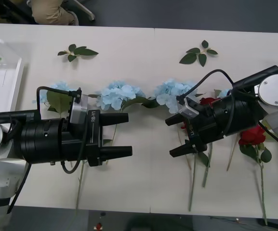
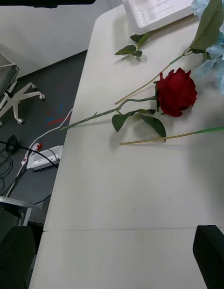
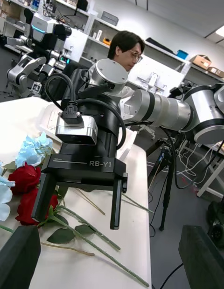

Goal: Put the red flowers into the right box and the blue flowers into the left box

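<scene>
Left black two-finger gripper over near centre of white tabletop, pointing twd the other arm, fingers spread wide, nothing btwn them. Right black two-finger gripper facing it from the right, jaws apart too, empty, tips well above stems; seen head-on from left wrist cam w/ fingers hanging down over roses.

Pale-blue puffy artificial hydrangeas strung in a row across table mid-line, behind both grippers, broad green leaves mixed in. Deep-red artificial roses on thin green stems lying flat on right side, partly under right arm; one bloom clear in right wrist cam, stem running twd table edge.

White shallow rectangular plastic tray w/ green marks at far left edge, well apart from flowers. Two loose green leaf sprigs near far side.
</scene>
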Motion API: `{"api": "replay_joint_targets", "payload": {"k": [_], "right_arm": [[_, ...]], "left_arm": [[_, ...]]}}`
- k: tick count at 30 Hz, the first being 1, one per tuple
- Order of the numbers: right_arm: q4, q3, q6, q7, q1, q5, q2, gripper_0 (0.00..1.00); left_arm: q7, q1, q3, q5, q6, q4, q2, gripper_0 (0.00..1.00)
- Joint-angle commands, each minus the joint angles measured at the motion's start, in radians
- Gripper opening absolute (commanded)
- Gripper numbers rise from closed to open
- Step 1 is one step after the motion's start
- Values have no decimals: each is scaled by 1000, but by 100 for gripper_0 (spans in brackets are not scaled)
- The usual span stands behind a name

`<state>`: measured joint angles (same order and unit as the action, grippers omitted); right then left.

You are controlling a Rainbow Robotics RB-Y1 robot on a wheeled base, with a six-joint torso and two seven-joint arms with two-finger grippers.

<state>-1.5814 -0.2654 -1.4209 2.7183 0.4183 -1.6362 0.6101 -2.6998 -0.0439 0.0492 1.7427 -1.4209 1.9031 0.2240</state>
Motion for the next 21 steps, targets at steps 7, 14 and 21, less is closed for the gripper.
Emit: {"api": "replay_joint_targets", "payload": {"k": [7, 14, 21], "right_arm": [[-28, 12, 0, -13, 14, -2, -1, 100], [-28, 12, 0, -13, 14, -2, -1, 100], [-28, 12, 0, -13, 14, -2, -1, 100]], "left_arm": [[-5, -28, 9, 9, -12, 28, 3, 100], [-5, -28, 9, 9, -12, 28, 3, 100], [-5, -28, 9, 9, -12, 28, 3, 100]]}}
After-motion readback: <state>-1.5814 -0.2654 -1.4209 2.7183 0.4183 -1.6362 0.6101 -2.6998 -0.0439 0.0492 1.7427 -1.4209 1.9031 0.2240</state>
